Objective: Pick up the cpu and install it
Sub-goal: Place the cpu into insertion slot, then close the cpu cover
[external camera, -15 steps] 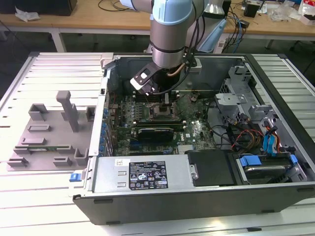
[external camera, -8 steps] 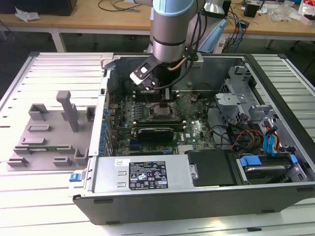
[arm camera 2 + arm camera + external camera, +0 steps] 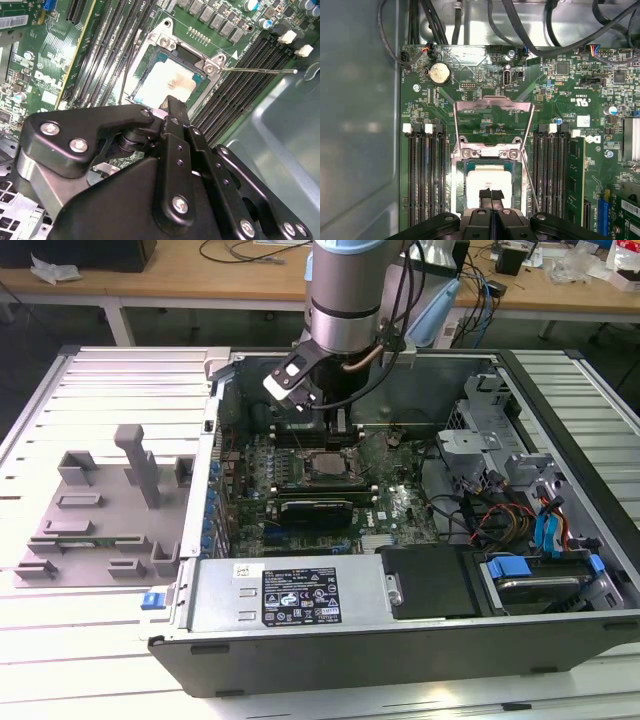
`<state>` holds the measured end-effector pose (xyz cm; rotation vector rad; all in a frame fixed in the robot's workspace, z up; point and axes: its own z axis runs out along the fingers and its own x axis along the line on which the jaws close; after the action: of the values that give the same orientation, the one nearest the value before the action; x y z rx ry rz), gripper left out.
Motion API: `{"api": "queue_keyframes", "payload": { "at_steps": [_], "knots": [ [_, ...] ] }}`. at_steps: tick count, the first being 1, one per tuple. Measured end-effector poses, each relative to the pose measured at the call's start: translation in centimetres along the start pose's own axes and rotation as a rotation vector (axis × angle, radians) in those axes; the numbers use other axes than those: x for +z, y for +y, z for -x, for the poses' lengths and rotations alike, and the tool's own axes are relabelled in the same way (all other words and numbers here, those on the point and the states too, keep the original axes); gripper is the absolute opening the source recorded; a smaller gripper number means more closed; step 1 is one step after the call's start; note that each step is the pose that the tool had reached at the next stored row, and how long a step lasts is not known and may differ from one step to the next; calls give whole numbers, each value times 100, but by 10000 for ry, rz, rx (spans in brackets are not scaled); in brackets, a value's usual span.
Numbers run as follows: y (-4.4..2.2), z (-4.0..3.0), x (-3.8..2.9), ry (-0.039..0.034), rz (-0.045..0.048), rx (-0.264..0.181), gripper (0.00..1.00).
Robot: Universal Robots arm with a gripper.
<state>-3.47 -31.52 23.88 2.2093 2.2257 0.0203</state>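
The cpu (image 3: 476,181) lies in the board's socket (image 3: 490,152), the pincer (image 3: 491,196) closed empty over it.

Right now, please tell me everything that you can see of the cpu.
The cpu is a small flat square chip with a silvery-white, metal-looking top and a thin darker rim. It lies flat inside the metal-framed socket of the green board; the socket's retaining frame is swung open. The gripper, fingers together, is over one edge and hides part of it; whether it touches the cpu cannot be told.
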Motion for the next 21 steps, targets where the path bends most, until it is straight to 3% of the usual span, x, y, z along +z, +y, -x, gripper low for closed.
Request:
{"api": "queue_keyframes", "payload": {
  "at_steps": [16, 21],
  "knots": [
    [0, 0, -40, -2, -1, 0, 11],
    [2, -5, -163, 0, 0, 0, 11]
  ]
}}
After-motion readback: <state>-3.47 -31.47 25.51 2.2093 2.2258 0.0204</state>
